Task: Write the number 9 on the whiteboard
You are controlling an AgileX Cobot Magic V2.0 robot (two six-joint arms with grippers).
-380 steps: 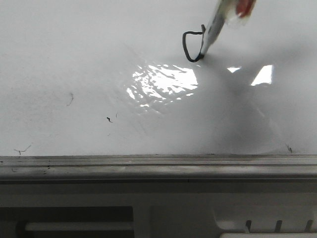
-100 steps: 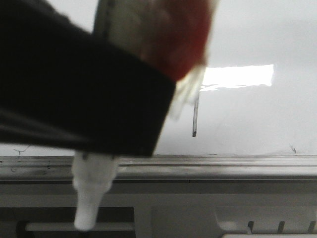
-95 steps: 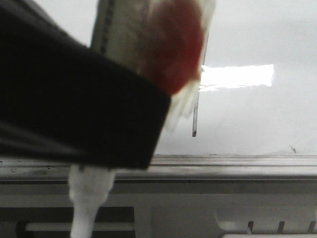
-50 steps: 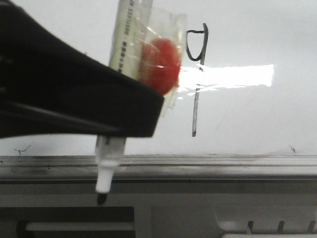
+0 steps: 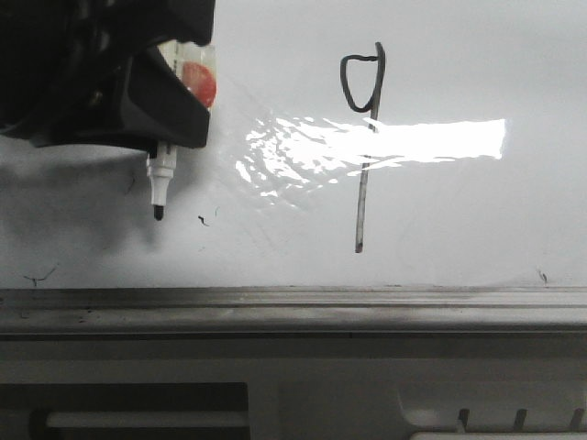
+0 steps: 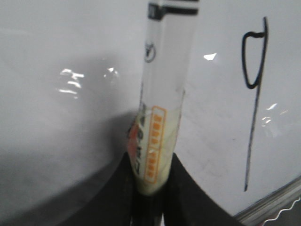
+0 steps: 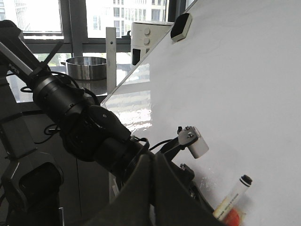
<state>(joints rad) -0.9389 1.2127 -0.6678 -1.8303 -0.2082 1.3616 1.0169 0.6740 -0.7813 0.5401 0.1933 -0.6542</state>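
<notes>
The number 9 (image 5: 364, 137) is a thin black loop with a long stem on the glossy whiteboard (image 5: 459, 211). It also shows in the left wrist view (image 6: 254, 94). My left gripper (image 5: 170, 137) is at the upper left, shut on a white marker (image 5: 160, 179) with a red label, its black tip pointing down, well left of the 9. In the left wrist view the marker barrel (image 6: 162, 108) sits between the black fingers (image 6: 186, 188). My right gripper (image 7: 151, 160) is shut and empty, off the board, to the right of the left arm.
A grey metal ledge (image 5: 293, 307) runs along the board's lower edge. Small black scuffs (image 5: 202, 220) lie below the marker tip. Glare (image 5: 404, 142) crosses the 9's stem. A black block (image 7: 181, 26) sits high on the board; a metal pot (image 7: 87, 66) stands behind.
The left gripper with the marker has drawn back from in front of the camera to the upper left of the board. The whole 9, partly hidden before, now shows.
</notes>
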